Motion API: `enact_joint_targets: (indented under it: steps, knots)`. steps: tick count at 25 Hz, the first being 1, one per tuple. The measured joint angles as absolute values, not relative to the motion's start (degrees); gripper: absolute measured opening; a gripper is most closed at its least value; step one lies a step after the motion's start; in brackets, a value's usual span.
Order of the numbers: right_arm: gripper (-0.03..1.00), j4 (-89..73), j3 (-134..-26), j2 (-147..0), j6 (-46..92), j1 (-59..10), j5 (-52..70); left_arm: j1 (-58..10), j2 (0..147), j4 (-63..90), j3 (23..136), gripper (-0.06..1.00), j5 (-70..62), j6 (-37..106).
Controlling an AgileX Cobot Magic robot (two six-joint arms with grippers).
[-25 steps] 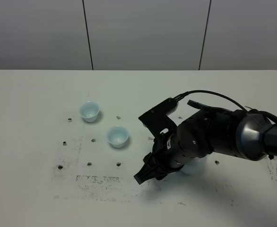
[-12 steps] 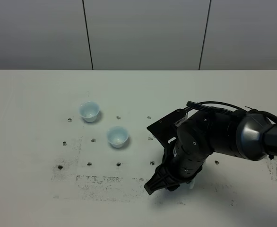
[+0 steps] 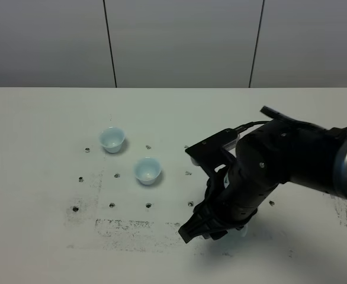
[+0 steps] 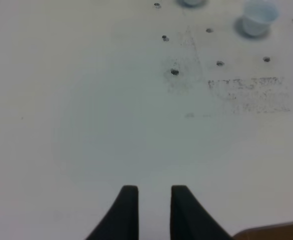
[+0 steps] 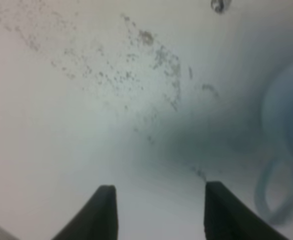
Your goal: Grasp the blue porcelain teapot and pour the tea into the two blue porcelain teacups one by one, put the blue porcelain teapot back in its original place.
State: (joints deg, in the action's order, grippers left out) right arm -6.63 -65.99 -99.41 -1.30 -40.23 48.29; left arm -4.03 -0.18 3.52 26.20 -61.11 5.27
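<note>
Jaws of the right gripper (image 5: 159, 210) stand spread and empty, low over the table (image 3: 43, 236), a width that suits straddling the blue porcelain teapot (image 5: 292, 120). The pot sits just beside them at three o'clock in the high view, mostly hidden under the arm; the blurred loop is probably its handle. The two blue porcelain teacups (image 3: 112, 139) (image 3: 147, 171) stand upright at eleven o'clock, clear of the approach. The left gripper (image 4: 155, 210) is closed on nothing, out of the way.

The white table (image 3: 37, 177) lies under my right claw (image 5: 159, 202), its top speckled with dark scuff marks (image 5: 159, 65) just ahead of it. Small dark holes (image 3: 112, 205) dot the surface farther out, and grey wall panels (image 3: 179, 41) stand well beyond.
</note>
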Motion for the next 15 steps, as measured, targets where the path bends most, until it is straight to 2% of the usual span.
enact_joint_targets:
  steps: [4, 9, 15]
  knots:
    - [0.41, -6.9, -66.0, -97.0, -5.8, -37.6, 49.8, -4.0, -0.2, 3.5, 26.2, 0.22, -61.1, 5.3]
    - [0.41, -8.3, -65.6, -97.2, -6.2, -38.0, 49.2, -4.0, -0.2, 3.5, 26.2, 0.22, -61.1, 5.3]
    - [0.41, -15.8, -59.6, -98.0, -3.3, -39.7, 38.9, -4.0, -0.2, 3.5, 26.2, 0.22, -61.1, 5.3]
